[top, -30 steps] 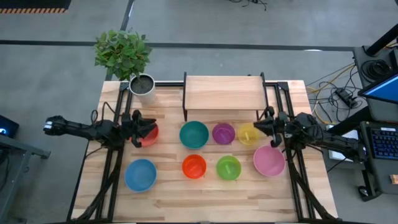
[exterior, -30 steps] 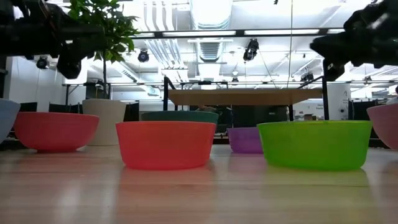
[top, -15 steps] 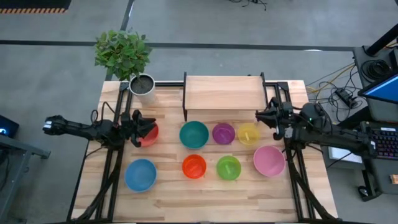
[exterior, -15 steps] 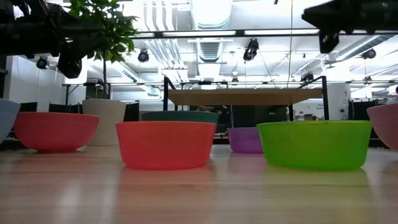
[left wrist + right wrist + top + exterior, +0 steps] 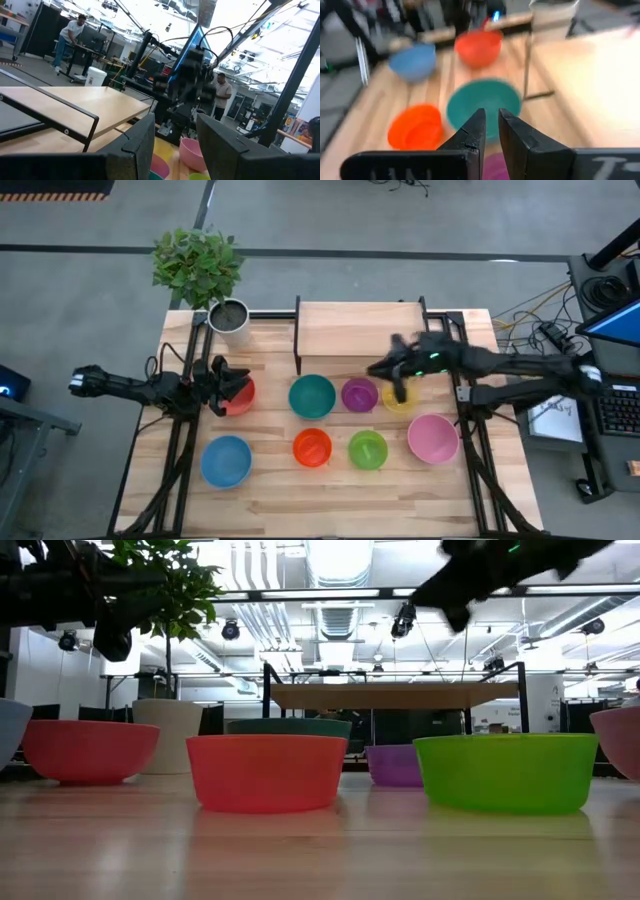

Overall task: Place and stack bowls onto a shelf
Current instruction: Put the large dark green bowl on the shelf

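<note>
Eight bowls stand on their bases on the slatted table: red (image 5: pixel 241 397), teal (image 5: pixel 312 396), purple (image 5: pixel 359 394) and yellow (image 5: pixel 402 402) in the far row; blue (image 5: pixel 226 461), orange (image 5: pixel 312 447), green (image 5: pixel 367 449) and pink (image 5: pixel 433 438) in the near row. The shelf (image 5: pixel 360 328) stands behind them, bare. My left gripper (image 5: pixel 222 387) is open, above the red bowl's left rim. My right gripper (image 5: pixel 380 369) is high above the purple and yellow bowls and points toward the teal bowl (image 5: pixel 482 102). Its fingers (image 5: pixel 492 125) stand a narrow gap apart and hold nothing.
A grey pot (image 5: pixel 228 316) with a green plant stands at the table's far left corner, beside the shelf. Black frame rails run along both sides of the table. The table's near strip in front of the bowls is bare wood (image 5: pixel 320 500).
My right gripper has risen and swung from the table's right edge, beside the yellow and pink bowls, toward the left. It is now over the purple and yellow bowls and has turned to point at the teal bowl. No bowl has moved.
</note>
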You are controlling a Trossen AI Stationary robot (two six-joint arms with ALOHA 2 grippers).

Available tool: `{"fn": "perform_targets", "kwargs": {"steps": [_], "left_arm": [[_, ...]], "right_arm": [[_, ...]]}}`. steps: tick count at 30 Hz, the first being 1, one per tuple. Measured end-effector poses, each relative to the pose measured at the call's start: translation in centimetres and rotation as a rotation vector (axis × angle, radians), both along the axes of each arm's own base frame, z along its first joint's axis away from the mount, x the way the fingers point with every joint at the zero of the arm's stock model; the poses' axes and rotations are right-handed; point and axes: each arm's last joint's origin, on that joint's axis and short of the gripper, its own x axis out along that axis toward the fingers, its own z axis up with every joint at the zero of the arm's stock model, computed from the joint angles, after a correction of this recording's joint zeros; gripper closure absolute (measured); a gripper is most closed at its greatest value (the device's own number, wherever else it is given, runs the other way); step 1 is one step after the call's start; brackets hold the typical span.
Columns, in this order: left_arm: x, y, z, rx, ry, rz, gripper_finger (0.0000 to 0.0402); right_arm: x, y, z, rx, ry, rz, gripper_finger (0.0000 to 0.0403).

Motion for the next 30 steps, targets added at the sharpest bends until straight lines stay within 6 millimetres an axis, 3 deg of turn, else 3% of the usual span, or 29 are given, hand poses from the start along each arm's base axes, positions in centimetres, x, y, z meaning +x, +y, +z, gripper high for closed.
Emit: {"fn": "perform_targets", "kwargs": {"steps": [4,9,12,17,20,30], "left_arm": [[0.0,0.0,0.0,0.005,0.002,0.002,0.0272],[0.0,0.0,0.0,0.008,0.003,0.004,0.0272],[0.0,0.0,0.0,0.008,0.004,0.005,0.0272],[0.0,0.0,0.0,0.008,0.003,0.005,0.0272],[0.0,0.0,0.0,0.009,0.006,0.005,0.0272],[0.1,0.0,-0.1,0.027,0.016,0.01,0.0272]], "right_arm": [[3.0,0.8,0.5,-0.075,0.006,-0.017,0.036],[6.0,1.3,-0.8,-0.126,0.117,-0.046,0.036],[7.9,1.4,-0.1,-0.136,0.093,-0.047,0.036],[11.1,1.6,-1.0,-0.168,0.209,-0.012,0.036],[12.9,1.6,-0.5,-0.186,0.254,0.01,0.036],[16.7,1.8,-2.4,-0.237,0.561,0.11,0.036]]}}
